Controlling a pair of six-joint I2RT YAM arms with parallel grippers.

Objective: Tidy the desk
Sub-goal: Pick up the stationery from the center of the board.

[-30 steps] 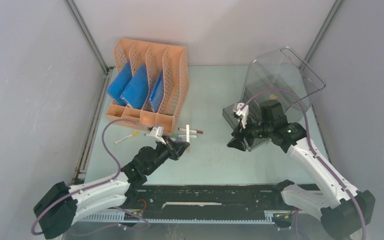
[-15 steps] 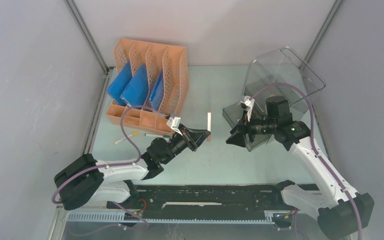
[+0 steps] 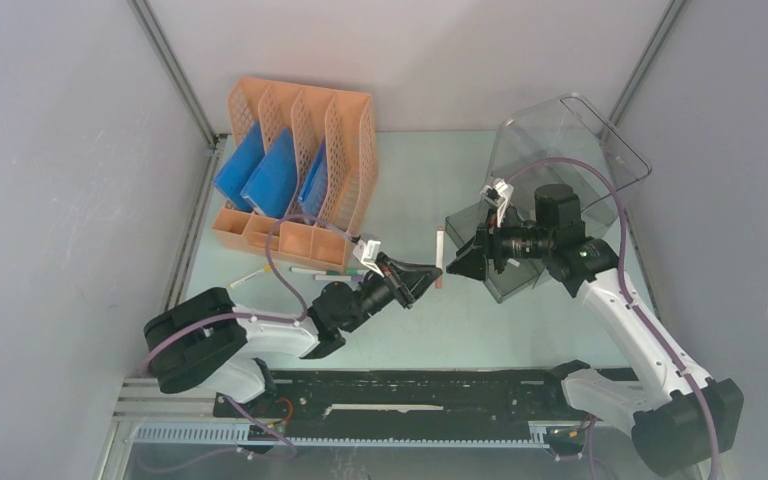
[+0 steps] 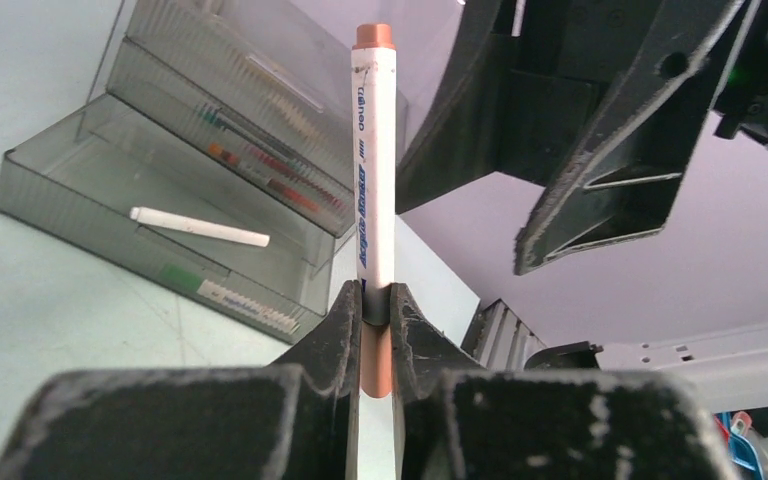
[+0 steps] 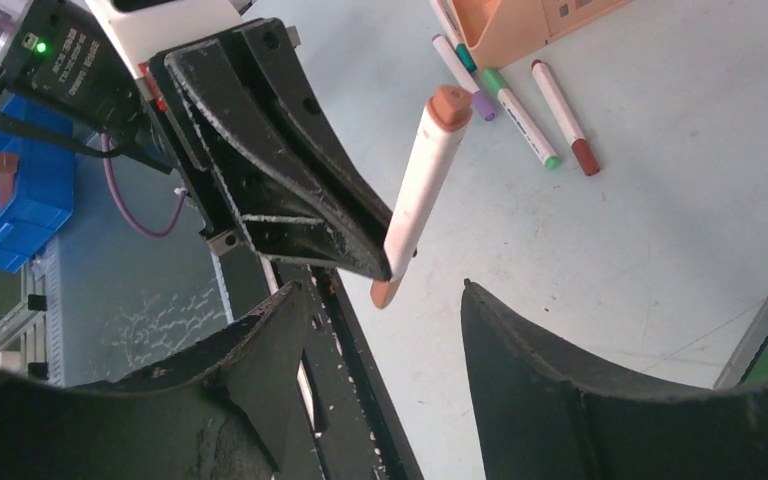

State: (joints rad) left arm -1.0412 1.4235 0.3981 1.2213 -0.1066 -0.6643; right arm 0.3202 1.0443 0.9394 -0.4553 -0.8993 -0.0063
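In left gripper (image 4: pixel 376 305): white marker (image 4: pixel 374 170), jaws pinched narrow on the barrel just above its lower brown end, second brown cap pointing up in the wrist view. From above: marker held off the surface, right of centre, just left of right gripper (image 5: pixel 382 290). On the right one: jaws spread wide, nothing gripped, tips facing the marker with its lower end lined up between them in the wrist view. Looks like no contact there, though hard to be sure at that angle. Underneath it all: desk (image 3: pixel 410 185), pale mint top filling the cell floor between grey walls, black rail along the near edge. Far left on it: orange file rack (image 3: pixel 345 150) with blue folders (image 3: pixel 260 178) in the slots. Just near of the rack: loose markers (image 5: pixel 520 118) flat on the surface, green, purple and brown caps visible. Far right: clear drawer box (image 3: pixel 560 140), smoky drawer (image 4: pixel 90 225) pulled out toward centre, white stick (image 4: pixel 198 227) lying inside. Both arms reaching in toward the middle, tips nearly meeting.
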